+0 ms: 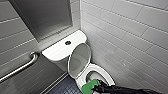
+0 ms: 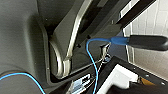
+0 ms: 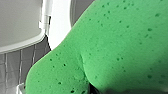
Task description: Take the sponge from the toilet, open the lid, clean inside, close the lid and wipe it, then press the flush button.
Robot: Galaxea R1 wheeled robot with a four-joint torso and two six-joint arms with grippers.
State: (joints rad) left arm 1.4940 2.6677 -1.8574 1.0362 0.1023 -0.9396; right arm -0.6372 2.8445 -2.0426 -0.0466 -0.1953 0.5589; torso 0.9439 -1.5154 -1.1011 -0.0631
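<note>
The right gripper (image 1: 98, 88) is reaching in low at the near rim of the toilet (image 1: 107, 76). Its fingers are closing tight on the sponge (image 1: 89, 86), which is sticking out just ahead of the fingertips. In the right wrist view the sponge (image 3: 112, 50) is sitting hard up against the camera, its pitted green surface creasing where it is being pinched. The pad is hanging over the front edge of the bowl, though I cannot tell whether it is pressing on the ceramic. Just beyond the gripper the dark opening of the bowl is showing. Farther ahead the lid (image 1: 79, 58) is standing upright, leaning back towards the cistern (image 1: 56, 51). The flush button (image 1: 68, 42) is sitting on the cistern's flat top, well apart from the gripper and past the raised lid. A metal grab bar (image 1: 21, 68) is running along the tiled wall far off to the gripper's left, and dark floor tiles (image 1: 63, 88) are lying beside the bowl on that same side.
</note>
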